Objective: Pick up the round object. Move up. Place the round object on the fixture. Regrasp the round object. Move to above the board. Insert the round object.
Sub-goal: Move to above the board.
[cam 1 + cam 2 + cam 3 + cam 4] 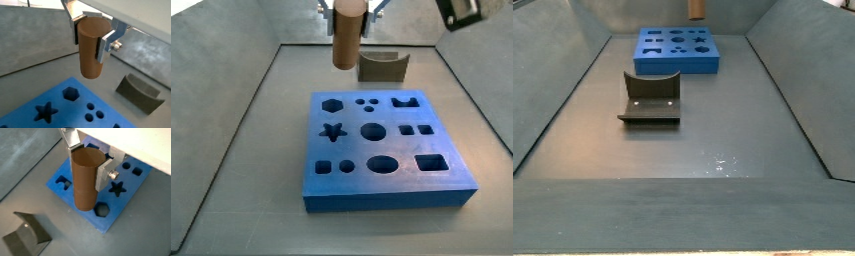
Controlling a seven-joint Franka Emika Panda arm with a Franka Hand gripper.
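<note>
Reading a side view from left to right, the bare grey tabletop (238,150) comes first, then the short brown-orange cylinder peg (346,38) hanging tilted in the air, its top clamped in the tool (346,10), and just beyond it to the right the small olive-brown fixture block with the curved notch (382,67), which stands empty; below them lies the large thick blue square board with its many cut-out holes (382,146). In a wrist view the flat silver fingers (105,46) are closed on the upper part of the peg, one on each side, so the peg is gripped by its side and points down at a slant, with its flat lower end well clear of the board. Judging by this, the regrasp is done and the step in hand is the move to above the board; the peg looks to be near the board's far edge rather than over a hole. The next move calls for carrying it over a round hole that fits it, bringing it plumb, then lowering it straight. No brand, label or writing can be read anywhere
</note>
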